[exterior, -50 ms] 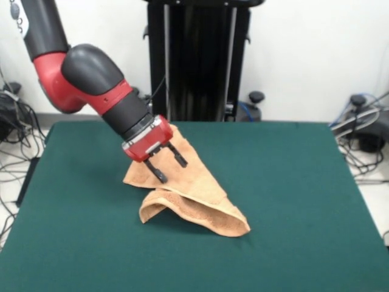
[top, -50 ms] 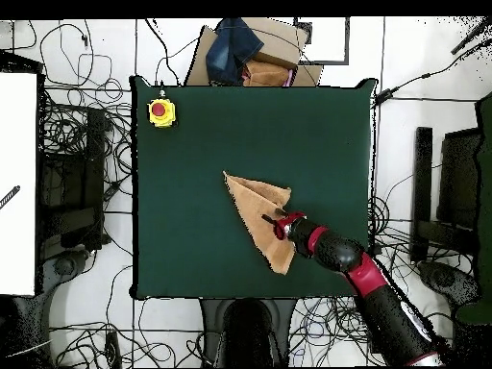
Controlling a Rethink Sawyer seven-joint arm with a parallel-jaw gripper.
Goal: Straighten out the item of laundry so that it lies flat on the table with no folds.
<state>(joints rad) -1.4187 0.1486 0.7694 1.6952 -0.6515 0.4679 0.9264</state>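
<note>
My jaws hang spread, empty, just over the folded towel; I'd pinch the top layer's edge below them and drag it across the table

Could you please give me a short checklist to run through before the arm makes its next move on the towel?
1. Towel flat: not ok, folded into a triangle with a raised loop at its near edge.
2. Gripper open: ok, fingers apart.
3. Gripper holding cloth: not ok, nothing between the fingers.
4. Towel fully on the table: ok.
5. Emergency-stop button away from the towel: ok, at a table corner.
</note>
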